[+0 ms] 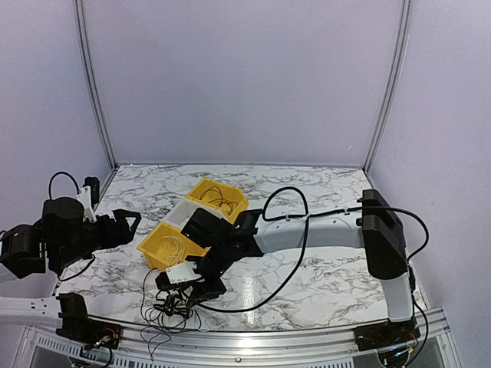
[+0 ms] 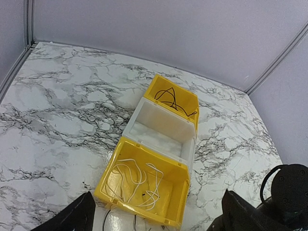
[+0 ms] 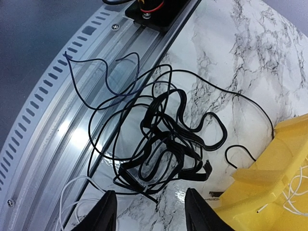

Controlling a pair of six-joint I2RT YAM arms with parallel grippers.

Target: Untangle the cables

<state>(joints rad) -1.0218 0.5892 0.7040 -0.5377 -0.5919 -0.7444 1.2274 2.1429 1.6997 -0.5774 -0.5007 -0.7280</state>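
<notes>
cables: 1 tangle; bins: 2 yel, 1 wht

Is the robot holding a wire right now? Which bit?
Nothing is held. The right gripper is open by the tangled cables; the left gripper is open and empty too.

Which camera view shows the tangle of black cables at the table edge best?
The right wrist view: the tangle fills the frame and single loops can be followed. The top external view shows it small, below the right end effector. The left wrist view does not show it.
</notes>
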